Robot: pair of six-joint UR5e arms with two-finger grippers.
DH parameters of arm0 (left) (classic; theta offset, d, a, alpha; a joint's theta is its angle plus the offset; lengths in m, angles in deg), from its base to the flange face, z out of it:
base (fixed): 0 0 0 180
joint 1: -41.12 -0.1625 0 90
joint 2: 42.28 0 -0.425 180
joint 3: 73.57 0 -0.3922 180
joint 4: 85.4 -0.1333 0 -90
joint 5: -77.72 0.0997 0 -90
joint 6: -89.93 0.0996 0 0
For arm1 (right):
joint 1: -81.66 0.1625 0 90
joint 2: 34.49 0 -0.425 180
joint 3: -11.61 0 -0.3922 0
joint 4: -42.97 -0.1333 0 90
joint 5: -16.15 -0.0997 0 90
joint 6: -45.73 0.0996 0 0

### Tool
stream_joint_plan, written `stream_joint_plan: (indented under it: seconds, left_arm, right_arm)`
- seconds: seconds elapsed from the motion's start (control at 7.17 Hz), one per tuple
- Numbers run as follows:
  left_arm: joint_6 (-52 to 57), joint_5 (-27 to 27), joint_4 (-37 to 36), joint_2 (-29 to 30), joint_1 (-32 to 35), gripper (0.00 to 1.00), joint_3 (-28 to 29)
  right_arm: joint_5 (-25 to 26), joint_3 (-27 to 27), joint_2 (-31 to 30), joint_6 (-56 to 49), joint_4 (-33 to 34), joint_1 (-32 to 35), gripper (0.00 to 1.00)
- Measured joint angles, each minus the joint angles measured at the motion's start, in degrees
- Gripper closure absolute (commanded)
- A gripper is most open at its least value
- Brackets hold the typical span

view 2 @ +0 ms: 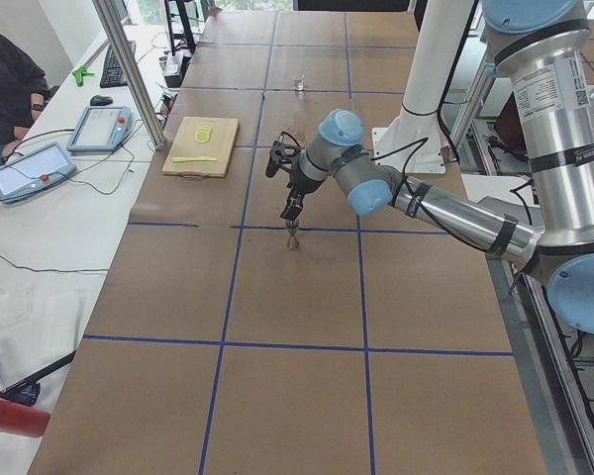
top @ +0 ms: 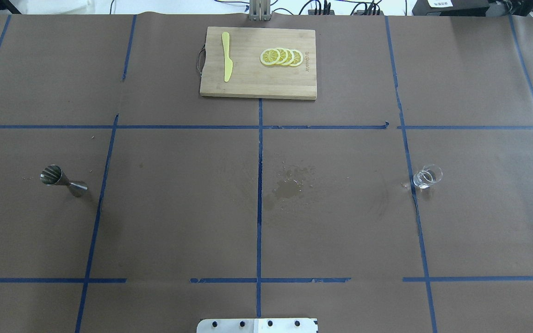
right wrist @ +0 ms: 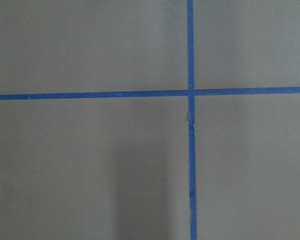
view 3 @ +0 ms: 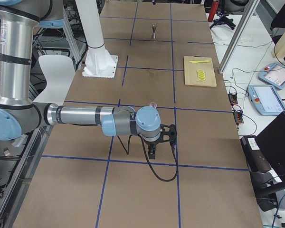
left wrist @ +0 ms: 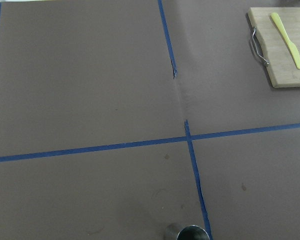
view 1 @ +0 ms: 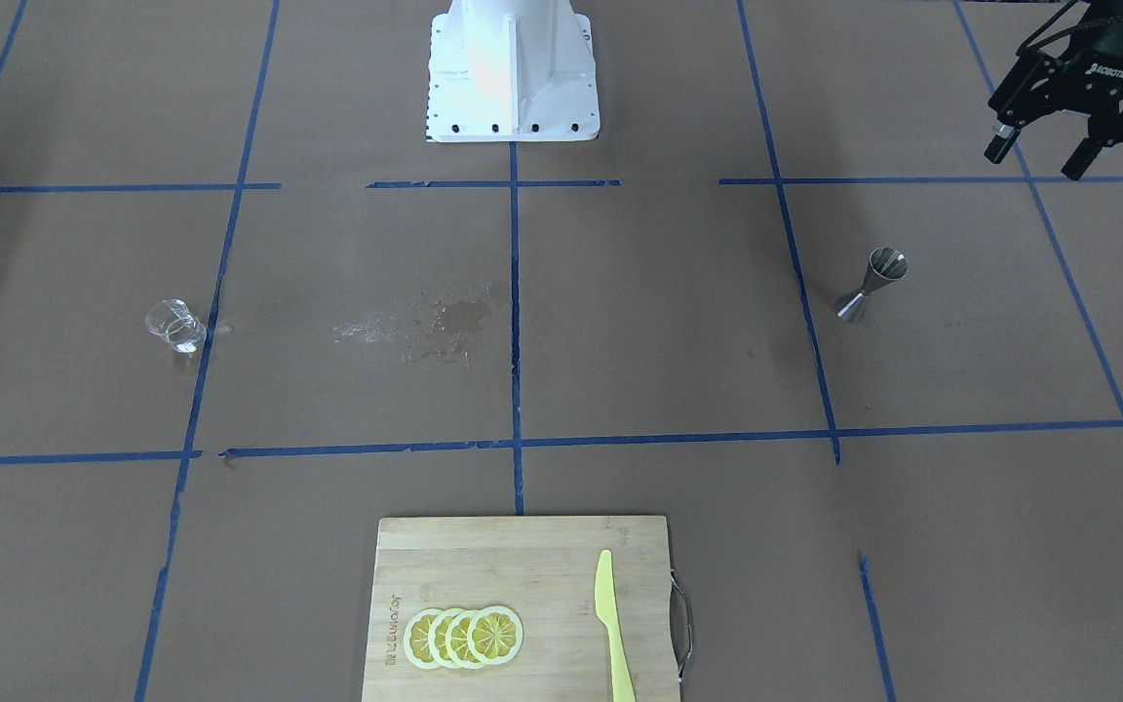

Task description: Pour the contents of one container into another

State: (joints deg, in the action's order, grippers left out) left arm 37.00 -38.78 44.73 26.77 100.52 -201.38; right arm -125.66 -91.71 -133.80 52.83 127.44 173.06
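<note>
Jigger (view 1: 871,285) stands below left claw (view 1: 1039,159).

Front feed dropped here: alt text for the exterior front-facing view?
The left gripper hangs open and empty at upper right, a steel jigger standing lower-left of it. A clear glass stands far left; a cutting board with lemon slices and knife lies bottom centre.

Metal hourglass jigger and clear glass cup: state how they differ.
The shiny metal hourglass jigger is opaque and narrow-waisted; the clear glass cup is transparent and squat. The jigger stands on the robot's left, the cup on its right. Both are upright, ungripped.
</note>
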Motion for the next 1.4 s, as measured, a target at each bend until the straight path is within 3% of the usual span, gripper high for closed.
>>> stream_joint_plan:
  seconds: [0.28, 0.7, 0.98, 1.26, 1.4]
  left_arm:
    - [-13.21, 13.01, 3.78, -2.15, -13.62, 0.0, -0.16]
    - [-33.85, 37.43, 3.15, -3.63, -38.84, 0.0, -0.14]
    - [-45.87, 53.29, -7.39, -3.37, -51.28, 0.0, 0.18]
    - [-54.19, 62.08, -22.43, 4.72, -55.07, 0.0, 3.37]
    - [-56.18, 64.4, -26.47, 8.25, -55.36, 0.0, 5.53]
  right_arm:
    - [0.71, -7.47, -0.96, 10.39, 0.07, -5.14, 0.0]
    - [7.0, -17.32, -2.16, 26.01, -0.32, -14.7, 0.0]
    - [8.18, -21.01, -2.35, 30.32, -0.75, -17.37, 0.0]
    - [8.68, -22.39, -2.43, 33.1, -1.24, -18.98, 0.0]
    - [9.73, -22.59, -2.85, 35.43, -2.83, -20.11, 0.0]
